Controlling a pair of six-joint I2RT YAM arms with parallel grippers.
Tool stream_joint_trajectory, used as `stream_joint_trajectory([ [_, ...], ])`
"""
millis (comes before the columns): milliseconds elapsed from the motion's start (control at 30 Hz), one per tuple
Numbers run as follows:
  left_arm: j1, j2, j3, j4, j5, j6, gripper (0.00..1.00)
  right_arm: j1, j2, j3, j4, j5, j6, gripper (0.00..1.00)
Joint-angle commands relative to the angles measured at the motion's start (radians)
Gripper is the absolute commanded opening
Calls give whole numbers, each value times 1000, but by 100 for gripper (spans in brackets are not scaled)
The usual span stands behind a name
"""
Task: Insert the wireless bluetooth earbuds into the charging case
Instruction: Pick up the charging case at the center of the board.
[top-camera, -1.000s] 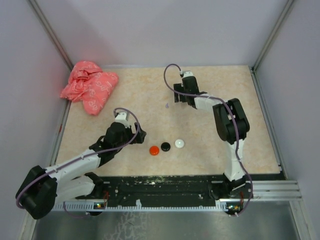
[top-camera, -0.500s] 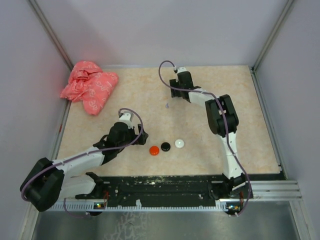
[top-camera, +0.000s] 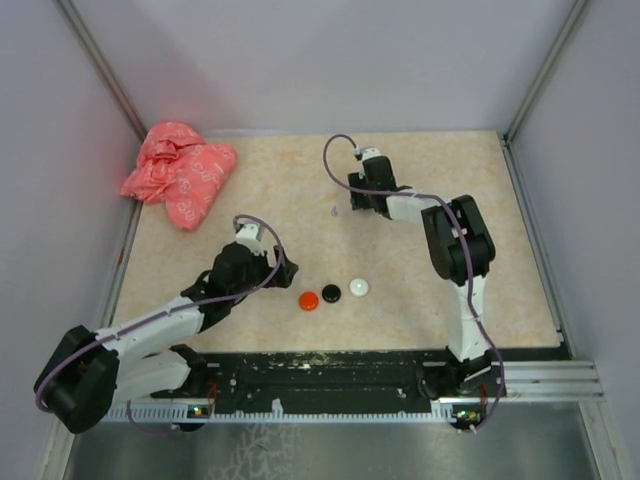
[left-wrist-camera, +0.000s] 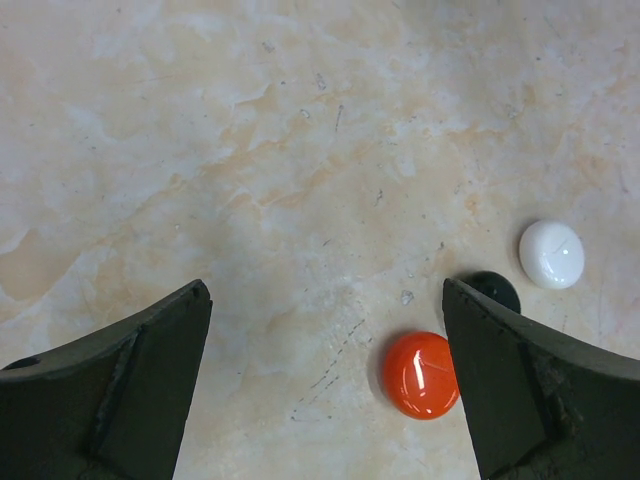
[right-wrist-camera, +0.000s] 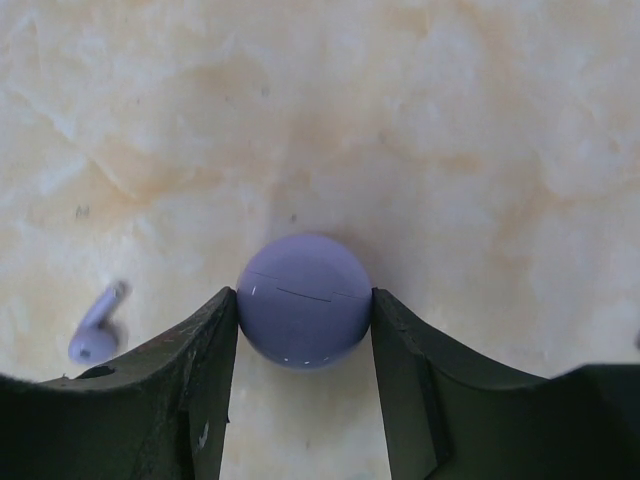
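A round lilac charging case (right-wrist-camera: 303, 300) with a lid seam sits on the marbled table between my right gripper's (right-wrist-camera: 303, 296) fingers, and both pads touch its sides. A small stemmed lilac earbud (right-wrist-camera: 96, 326) lies loose to its left, also visible as a speck (top-camera: 333, 211) in the top view. My right gripper (top-camera: 352, 196) is at the table's far middle. My left gripper (left-wrist-camera: 325, 300) hangs wide open over bare table, holding nothing. An orange-red round case (left-wrist-camera: 421, 374) lies just inside its right finger.
Orange-red (top-camera: 309, 299), black (top-camera: 331, 292) and white (top-camera: 359, 287) round cases lie in a row near the front middle. A crumpled pink bag (top-camera: 178, 172) rests at the far left corner. Walls enclose the table (top-camera: 450, 180) on three sides.
My right gripper's fingers have closed in onto the lilac case, and that arm swung slightly left and then back. The left arm shifted a little.
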Motion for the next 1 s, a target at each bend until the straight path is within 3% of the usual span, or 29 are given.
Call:
stream_joint_trajectory([
  [0,4,-52,6,34,51,-24,99,26,-198,-162,78,-4,34,44],
  [567,9,-198,28,106,171,-198,95,301,-872,-810,451,6,-25,44],
  [733,9,-198,43,134,234,-280,91,412,-991,-918,534,24,-73,44],
  [967,9,-166,34,265,377,-306,83,528,-1039,-979,607,30,-137,44],
])
